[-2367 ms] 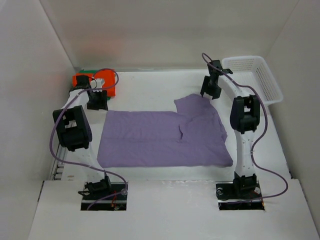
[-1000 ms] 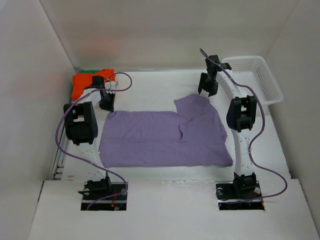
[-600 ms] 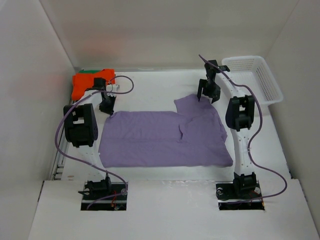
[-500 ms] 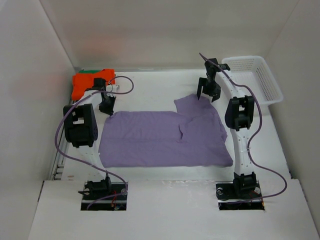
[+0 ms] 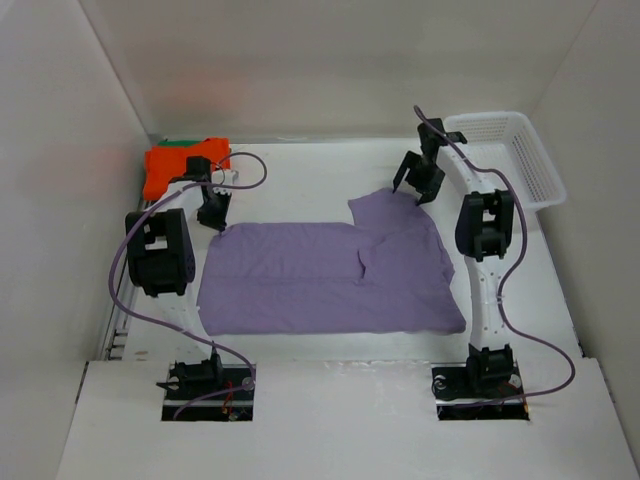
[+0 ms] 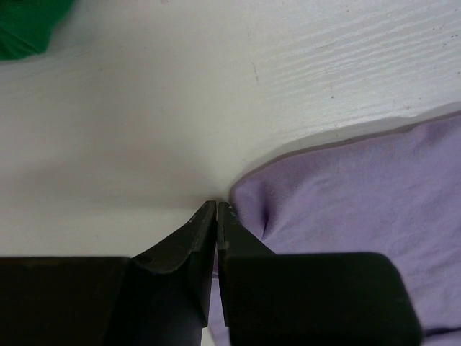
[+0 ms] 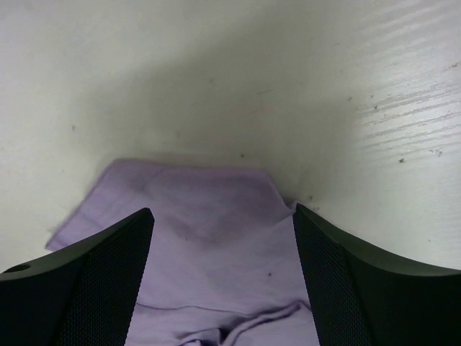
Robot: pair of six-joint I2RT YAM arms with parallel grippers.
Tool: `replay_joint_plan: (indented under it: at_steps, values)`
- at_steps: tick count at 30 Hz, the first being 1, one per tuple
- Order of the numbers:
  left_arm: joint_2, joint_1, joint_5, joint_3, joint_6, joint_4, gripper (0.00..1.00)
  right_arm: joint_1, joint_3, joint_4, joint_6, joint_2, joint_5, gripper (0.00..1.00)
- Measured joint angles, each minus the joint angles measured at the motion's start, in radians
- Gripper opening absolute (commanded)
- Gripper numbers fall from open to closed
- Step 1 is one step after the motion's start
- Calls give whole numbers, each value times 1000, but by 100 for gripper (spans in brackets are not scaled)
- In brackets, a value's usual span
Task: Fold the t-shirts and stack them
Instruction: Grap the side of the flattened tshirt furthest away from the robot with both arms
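Observation:
The lavender t-shirt [image 5: 330, 275] lies spread flat mid-table, one sleeve reaching toward the back right. The orange t-shirt [image 5: 185, 163] sits folded in the back left corner on the green t-shirt [image 5: 172, 143], which also shows in the left wrist view [image 6: 21, 29]. My left gripper [image 5: 212, 214] is shut, its tips [image 6: 217, 206] down at the lavender t-shirt's [image 6: 346, 202] back left corner, with the cloth pinched between them. My right gripper [image 5: 417, 186] hangs open [image 7: 222, 209] just above the sleeve's far edge [image 7: 209, 216], holding nothing.
A white mesh basket [image 5: 515, 150] stands at the back right, close behind the right arm. White walls enclose the table on the left, back and right. Bare white table [image 7: 216, 72] lies beyond the sleeve.
My right gripper opened wider and shifted slightly left over the sleeve. My left gripper, earlier at the orange t-shirt, has closed at the lavender t-shirt's back left corner.

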Motion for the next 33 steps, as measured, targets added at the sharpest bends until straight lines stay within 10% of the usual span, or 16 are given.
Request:
replay_joint_plan:
  at_steps: [33]
  values:
    - [-71,22,2,-65,0,6,5,-4,-26,65,48,-33,75,67]
